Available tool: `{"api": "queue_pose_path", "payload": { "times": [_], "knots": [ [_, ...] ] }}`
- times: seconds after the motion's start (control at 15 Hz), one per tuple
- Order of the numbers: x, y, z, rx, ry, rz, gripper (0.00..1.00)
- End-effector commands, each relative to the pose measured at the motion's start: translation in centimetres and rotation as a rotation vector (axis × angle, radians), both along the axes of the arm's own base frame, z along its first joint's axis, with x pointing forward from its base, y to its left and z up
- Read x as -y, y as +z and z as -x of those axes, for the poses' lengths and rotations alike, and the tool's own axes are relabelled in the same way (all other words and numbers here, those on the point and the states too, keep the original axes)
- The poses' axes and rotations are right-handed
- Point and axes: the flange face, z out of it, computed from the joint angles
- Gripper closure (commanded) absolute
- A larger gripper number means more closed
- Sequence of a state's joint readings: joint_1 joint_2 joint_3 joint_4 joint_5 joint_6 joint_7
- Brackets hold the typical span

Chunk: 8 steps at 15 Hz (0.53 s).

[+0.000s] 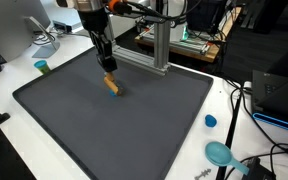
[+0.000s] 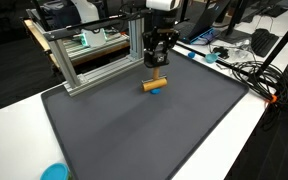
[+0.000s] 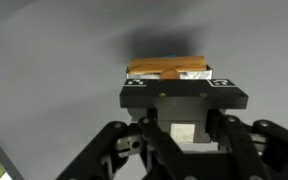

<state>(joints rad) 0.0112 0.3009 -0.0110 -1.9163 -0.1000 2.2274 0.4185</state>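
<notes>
**Colours We Find Here**

We see an orange-brown roller [image 1: 112, 85], a plain dark grey mat [image 1: 114, 125] and a black tool [image 1: 107, 69]. The tabletop [image 1: 222, 100] is white; the cap [image 1: 210, 121] is blue, the cup [image 1: 42, 67] teal, the frame [image 1: 162, 45] silver.

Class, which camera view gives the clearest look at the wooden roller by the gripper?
The wrist view: the wooden roller sits close up, mid-frame, between the jaws. Both exterior views show it only as a small tan piece against the dark mat, just below the jaws.
</notes>
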Motion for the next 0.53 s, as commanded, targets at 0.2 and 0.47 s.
{"api": "queue_pose_path", "payload": {
  "times": [0.2, 0.47],
  "knots": [
    [0.4, -1.1, -0.5, 0.015, 0.006, -0.012, 0.77],
    [0.4, -2.3, -0.4, -0.003, 0.007, -0.004, 0.77]
  ]
}}
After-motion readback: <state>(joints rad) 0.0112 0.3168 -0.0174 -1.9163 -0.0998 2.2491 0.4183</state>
